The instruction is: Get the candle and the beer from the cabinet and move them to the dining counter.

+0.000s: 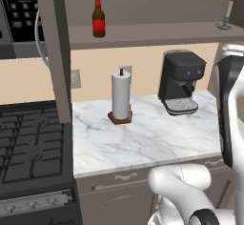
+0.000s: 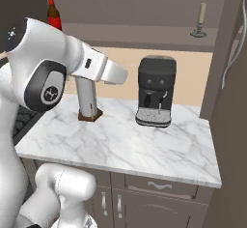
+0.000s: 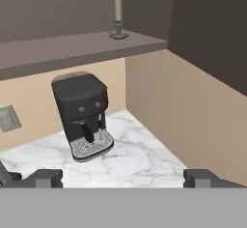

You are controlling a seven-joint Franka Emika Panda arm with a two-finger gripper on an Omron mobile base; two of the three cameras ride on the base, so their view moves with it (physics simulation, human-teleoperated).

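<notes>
Standing at shelf edge, candle [image 3: 117, 16], gripper [image 3: 123, 178] spread wide, beer [image 1: 98, 15] well apart

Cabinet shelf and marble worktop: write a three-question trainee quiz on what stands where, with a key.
1. True or false: the dark brown glass beer bottle with a red label lies on its side on the open grey-brown cabinet shelf.
2. Which thing stands on the white marble worktop below and to the left of, and nearest to, the short pale stick candle in a dark holder? A. the tall white paper-towel roll on a brown base B. the black coffee machine C. a kettle
3. Fill in: in the hand view, the two dark fingertips of the gripper stand wide ____.

Key: 1 false, it stands upright; 2 B; 3 apart.
</notes>
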